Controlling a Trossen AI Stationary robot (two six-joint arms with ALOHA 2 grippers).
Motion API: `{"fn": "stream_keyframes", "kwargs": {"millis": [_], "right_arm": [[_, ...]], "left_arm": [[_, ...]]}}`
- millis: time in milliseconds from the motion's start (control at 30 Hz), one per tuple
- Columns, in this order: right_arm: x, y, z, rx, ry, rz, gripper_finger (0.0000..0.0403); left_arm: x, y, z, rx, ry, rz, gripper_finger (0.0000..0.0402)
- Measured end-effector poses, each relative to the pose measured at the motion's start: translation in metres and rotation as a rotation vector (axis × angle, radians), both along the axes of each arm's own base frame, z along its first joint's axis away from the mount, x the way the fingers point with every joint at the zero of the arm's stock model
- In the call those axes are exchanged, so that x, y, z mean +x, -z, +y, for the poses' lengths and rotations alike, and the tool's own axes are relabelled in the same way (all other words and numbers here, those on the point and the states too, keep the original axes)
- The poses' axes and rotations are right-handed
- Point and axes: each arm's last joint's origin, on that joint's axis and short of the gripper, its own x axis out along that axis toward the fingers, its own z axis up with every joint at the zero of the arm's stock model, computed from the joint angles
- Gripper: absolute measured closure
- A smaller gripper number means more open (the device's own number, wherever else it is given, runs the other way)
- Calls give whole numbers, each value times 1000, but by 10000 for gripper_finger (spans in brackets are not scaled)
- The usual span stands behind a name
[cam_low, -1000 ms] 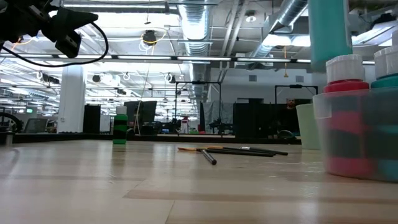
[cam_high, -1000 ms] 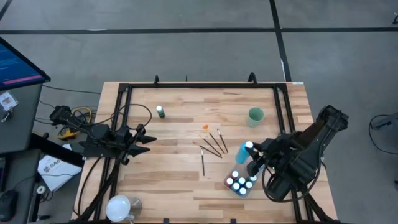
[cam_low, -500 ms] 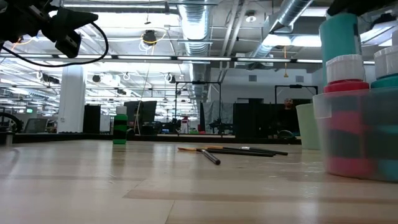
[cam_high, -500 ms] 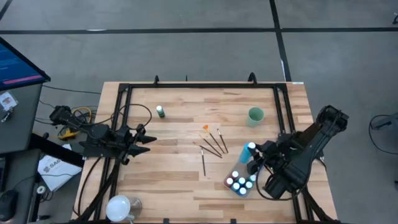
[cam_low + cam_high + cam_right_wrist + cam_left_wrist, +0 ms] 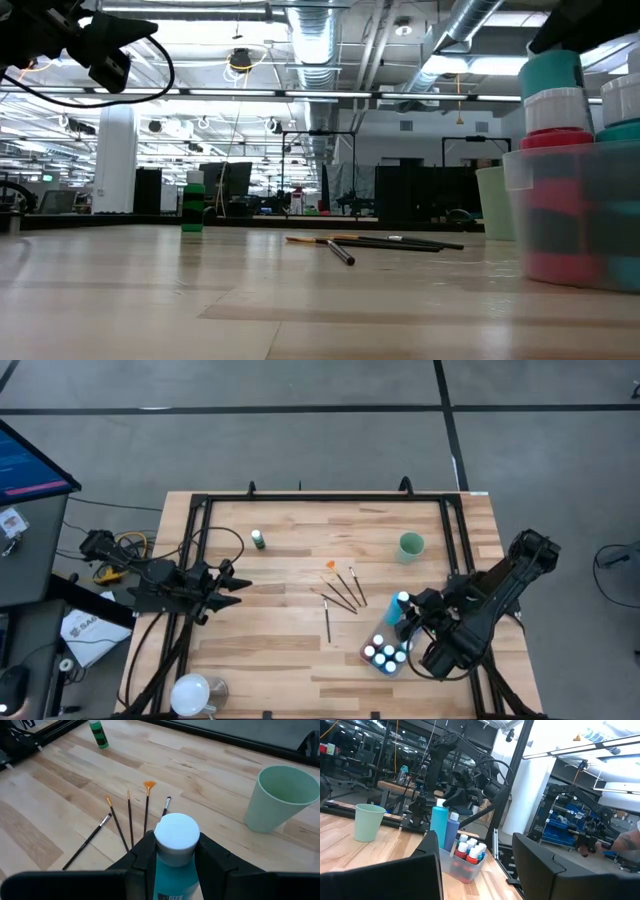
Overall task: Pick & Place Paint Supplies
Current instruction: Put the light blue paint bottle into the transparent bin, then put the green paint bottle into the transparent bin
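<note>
Right tool grips a tall teal paint bottle with a white cap, fingers closed on both sides of its neck. In the high view the bottle hangs at the far edge of the clear plastic tub, which already holds a cluster of small white-capped paint bottles. Low view shows the teal bottle's cap end above the tub's contents, not yet seated.

Judged step: lowering this bottle into the tub. To do it well:
- Keep the bottle upright; find a free gap at the tub's edge beside the capped bottles, not on top of one.
- Descend slowly. The tub is light plastic and likely to slide if nudged.
- Release only once the base is down, then lift straight up to clear the caps.

Left tool waits at the bench's left side, fingers apart, holding nothing.

Still out on the bench: a small green paint bottle standing far left, and several thin dark-handled paintbrushes lying fanned near the middle. Pale green cup stands beyond the tub, near the bottle's path; judged worth avoiding.
</note>
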Motion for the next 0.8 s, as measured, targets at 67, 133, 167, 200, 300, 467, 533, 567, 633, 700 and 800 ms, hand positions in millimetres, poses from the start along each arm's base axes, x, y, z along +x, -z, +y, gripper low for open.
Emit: {"fn": "stream_keyframes", "kwargs": {"millis": [67, 133, 167, 200, 300, 467, 533, 567, 633, 700, 800], "right_arm": [[0, 2, 0, 4, 2, 8, 309], [-1, 6, -1, 15, 6, 21, 309], [-1, 8, -1, 18, 7, 23, 309], [-1, 9, -1, 21, 8, 25, 309], [-1, 12, 0, 37, 11, 33, 296], [-1, 12, 0, 23, -4, 52, 261], [-1, 12, 0, 20, -6, 50, 251], [-1, 12, 0, 19, -7, 47, 246], [-1, 12, 0, 22, -6, 50, 238], [-1, 12, 0, 23, -6, 49, 230], [1, 6, 0, 27, 0, 48, 215]], "left_arm": [[0, 0, 0, 0, 0, 0, 270], [0, 0, 0, 0, 0, 0, 270], [0, 0, 0, 0, 0, 0, 270], [0, 0, 0, 0, 0, 0, 270], [0, 0, 0, 0, 0, 0, 270], [0, 0, 0, 0, 0, 0, 270], [0, 0, 0, 0, 0, 0, 270], [0, 0, 0, 0, 0, -1, 270], [0, 0, 0, 0, 0, -1, 270], [0, 0, 0, 0, 0, -1, 270], [0, 0, 0, 0, 0, -1, 270]]}}
